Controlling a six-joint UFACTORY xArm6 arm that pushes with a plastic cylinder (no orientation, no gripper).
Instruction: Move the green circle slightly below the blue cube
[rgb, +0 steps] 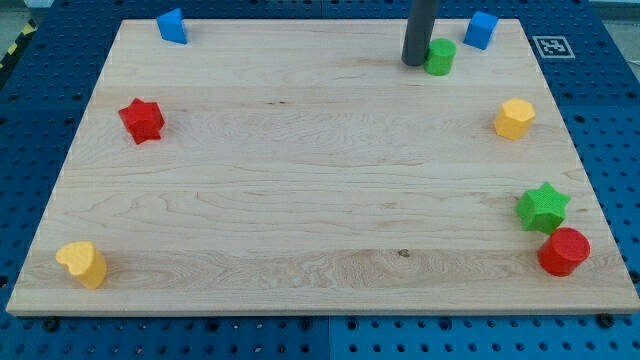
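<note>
Camera view, my tip (414, 62): touched green circle (439, 57) on its left, gripping nothing.
Blue cube (481, 30): near board (300, 180) top edge, just upper right of circle.

- You see a wooden tabletop (300, 180).
- Top edge: blue block (172, 26), green circle (440, 57), blue cube (481, 30).
- Left: red star (142, 120), yellow block (82, 264).
- Right: yellow hexagon (514, 118), green star (543, 208), red cylinder (564, 251).

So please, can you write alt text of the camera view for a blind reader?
My tip touches the left side of the green circle, near the blue cube at the wooden board's top right. Other coloured blocks lie around the edges.
</note>
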